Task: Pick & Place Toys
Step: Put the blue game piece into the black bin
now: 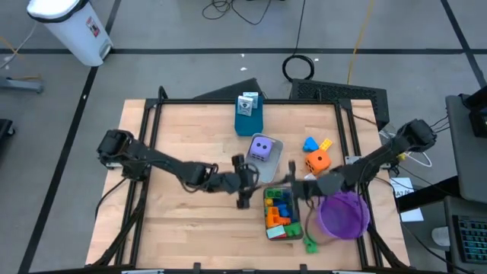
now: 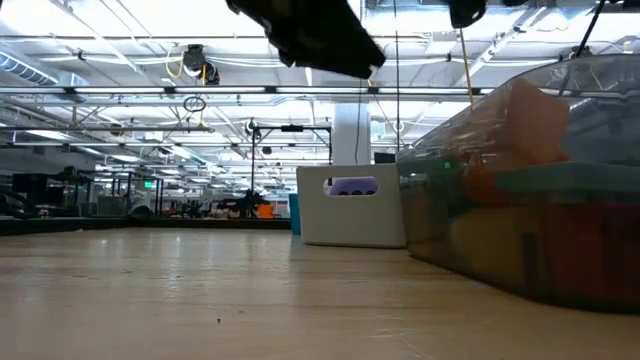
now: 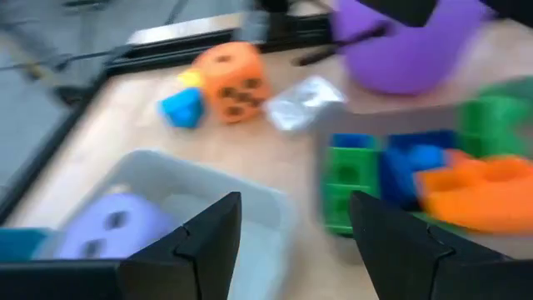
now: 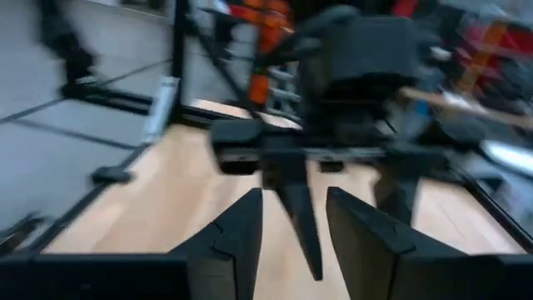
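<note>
A good share of the sorting appears done: many bricks (image 1: 279, 211) are gathered in one grey tray (image 1: 295, 233), and the purple die (image 1: 261, 148) sits in another tray (image 1: 275, 163). The orange die (image 1: 317, 160), a blue brick (image 1: 310, 144), a yellow brick (image 1: 326, 144) and a green brick (image 1: 310, 244) are left on the desk (image 1: 183, 137). Both claws, left claw (image 1: 245, 183) and right claw (image 1: 293, 185), are seen part open and empty, facing each other closely above the brick tray; collision is judged the main risk. A purple bowl (image 1: 344, 215) and a blue box (image 1: 248, 114) stand nearby.

Robotics lab: ceiling trusses (image 2: 150, 95), workbenches beyond.
</note>
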{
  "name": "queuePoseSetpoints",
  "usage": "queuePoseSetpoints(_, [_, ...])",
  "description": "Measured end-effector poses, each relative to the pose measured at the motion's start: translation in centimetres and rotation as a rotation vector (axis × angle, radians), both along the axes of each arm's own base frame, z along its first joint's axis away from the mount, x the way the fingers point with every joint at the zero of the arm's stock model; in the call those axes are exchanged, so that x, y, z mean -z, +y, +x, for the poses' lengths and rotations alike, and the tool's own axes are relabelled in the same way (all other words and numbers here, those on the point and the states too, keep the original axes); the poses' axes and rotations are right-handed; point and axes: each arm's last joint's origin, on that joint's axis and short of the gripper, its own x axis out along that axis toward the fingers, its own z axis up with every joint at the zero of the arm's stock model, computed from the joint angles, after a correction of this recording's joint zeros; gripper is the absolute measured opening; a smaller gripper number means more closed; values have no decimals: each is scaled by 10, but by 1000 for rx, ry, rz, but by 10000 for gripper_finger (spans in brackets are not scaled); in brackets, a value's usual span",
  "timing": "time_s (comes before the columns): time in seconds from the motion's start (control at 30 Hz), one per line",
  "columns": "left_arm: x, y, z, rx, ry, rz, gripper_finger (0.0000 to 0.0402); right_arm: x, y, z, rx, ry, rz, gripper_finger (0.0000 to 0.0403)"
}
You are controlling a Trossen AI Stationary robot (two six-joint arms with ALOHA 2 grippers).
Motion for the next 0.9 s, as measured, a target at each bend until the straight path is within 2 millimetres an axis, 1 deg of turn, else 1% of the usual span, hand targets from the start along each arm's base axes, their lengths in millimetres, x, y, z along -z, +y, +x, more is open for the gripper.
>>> queuePoseSetpoints(0.07, [-3,15,3,-53,-18,8,228,-11,-16,-1,57,23,57,130])
queuePoseSetpoints(0.13, [-11,33,5,-96,-54,8,228,-25,-33,-3,121,67,99,130])
queuePoseSetpoints(0.2, [-20,50,10,-117,-136,-6,228,-40,-48,-9,175,136,83,130])
queuePoseSetpoints(0.27, [-29,67,13,-83,-198,-2,227,-56,-61,-16,222,195,62,130])
queuePoseSetpoints(0.37, [-40,95,17,-9,-297,-10,227,-82,-81,-29,306,258,91,130])
queuePoseSetpoints(0.43, [-43,117,18,27,-322,-31,227,-97,-95,-39,382,303,134,130])
queuePoseSetpoints(0.5, [-41,140,15,42,-322,-49,227,-105,-110,-47,466,366,158,130])
queuePoseSetpoints(0.6, [-33,172,8,41,-313,-82,227,-110,-134,-54,592,444,163,130])
queuePoseSetpoints(0.7, [-22,198,-2,37,-307,-123,227,-108,-159,-58,726,530,172,130])
queuePoseSetpoints(0.8, [-15,218,-11,16,-328,-154,227,-96,-185,-60,804,685,221,130])
queuePoseSetpoints(0.9, [-5,229,-19,-9,-319,-160,227,-77,-211,-65,861,868,332,130])
